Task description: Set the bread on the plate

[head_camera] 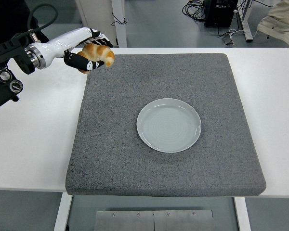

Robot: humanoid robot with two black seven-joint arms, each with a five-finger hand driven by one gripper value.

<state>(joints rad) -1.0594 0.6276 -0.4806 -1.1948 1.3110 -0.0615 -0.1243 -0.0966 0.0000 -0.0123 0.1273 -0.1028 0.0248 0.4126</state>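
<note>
Overhead, the left hand (pixel 89 50) entered from the picture's left edge and sat at about ten o'clock from the plate (pixel 169 124), over the far left corner of the grey mat (pixel 164 120). Its fingers (pixel 82 62) were curled closed around the bread (pixel 98 52), a golden-brown croissant-shaped roll, with dark fingertips showing below and behind the roll. The bread was held clear of the surface, above the mat's far left corner, well apart from the plate. A white forearm shell (pixel 58 43) ran back from the hand toward nine o'clock, joining black arm hardware (pixel 7 72) and a looped black cable (pixel 41 14) at the upper left. The plate, round and pale grey-white, lay flat on the mat slightly right of the mat's centre, with nothing on it. The mat covered most of the white table (pixel 33 139), whose bare surface showed at nine and three o'clock. Beyond the table's far edge, at twelve o'clock, grey floor, white table legs (pixel 118 21) and tangled cables (pixel 197 9) were visible; a pale sleeve (pixel 282 21) showed at the upper right corner.
</note>
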